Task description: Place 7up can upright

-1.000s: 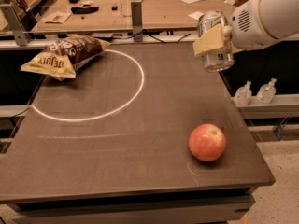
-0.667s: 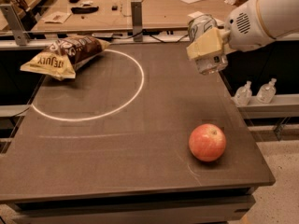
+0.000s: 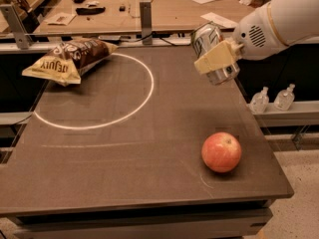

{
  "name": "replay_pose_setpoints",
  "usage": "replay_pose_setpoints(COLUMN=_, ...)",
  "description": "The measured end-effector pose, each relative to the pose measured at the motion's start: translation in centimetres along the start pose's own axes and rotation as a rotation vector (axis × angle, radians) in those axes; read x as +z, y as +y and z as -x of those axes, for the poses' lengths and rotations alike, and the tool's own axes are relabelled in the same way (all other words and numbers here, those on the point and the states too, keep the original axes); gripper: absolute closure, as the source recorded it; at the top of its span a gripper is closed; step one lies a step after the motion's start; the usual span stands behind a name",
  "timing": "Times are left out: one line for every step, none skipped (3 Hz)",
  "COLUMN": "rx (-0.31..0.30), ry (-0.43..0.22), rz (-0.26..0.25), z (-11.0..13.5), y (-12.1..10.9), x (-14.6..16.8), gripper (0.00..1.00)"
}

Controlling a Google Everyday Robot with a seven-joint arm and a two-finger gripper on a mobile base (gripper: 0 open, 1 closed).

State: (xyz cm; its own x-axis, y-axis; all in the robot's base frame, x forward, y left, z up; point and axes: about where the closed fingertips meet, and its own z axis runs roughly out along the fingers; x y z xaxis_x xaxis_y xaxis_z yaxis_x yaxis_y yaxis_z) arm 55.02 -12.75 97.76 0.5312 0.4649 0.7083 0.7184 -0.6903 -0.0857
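The 7up can (image 3: pixel 213 48) is a silver can with green markings, held tilted in the air above the right side of the dark table (image 3: pixel 124 148). My gripper (image 3: pixel 217 58) comes in from the upper right on a white arm and is shut on the can, one tan finger pad (image 3: pixel 215 57) lying across its front. The can is clear of the tabletop, behind and above the red apple (image 3: pixel 222 152).
A brown-and-yellow chip bag (image 3: pixel 67 59) lies at the table's far left, on a white chalk circle (image 3: pixel 149 83). A wooden bench (image 3: pixel 149 9) with small items stands behind. Two small bottles (image 3: pixel 271 99) sit on a ledge at the right.
My gripper has carried the can leftward and slightly down, further over the table. The apple and the chip bag have not moved.
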Motion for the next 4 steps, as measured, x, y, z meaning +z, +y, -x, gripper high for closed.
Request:
replay_pose_setpoints(rx=-0.022, ry=0.062, rz=-0.054, z=0.7, y=-0.3, x=1.1, gripper=1.00)
replay_pose_setpoints(rx=-0.092, ry=0.156, rz=-0.193, z=1.6, y=-1.0, x=1.8, gripper=1.00)
replay_pose_setpoints(rx=-0.185, ry=0.229, rz=-0.316, z=2.9, y=-1.4, x=2.4, gripper=1.00)
replay_pose_setpoints(rx=-0.232, ry=0.267, rz=-0.352, z=4.5, y=-0.8, x=3.0, gripper=1.00)
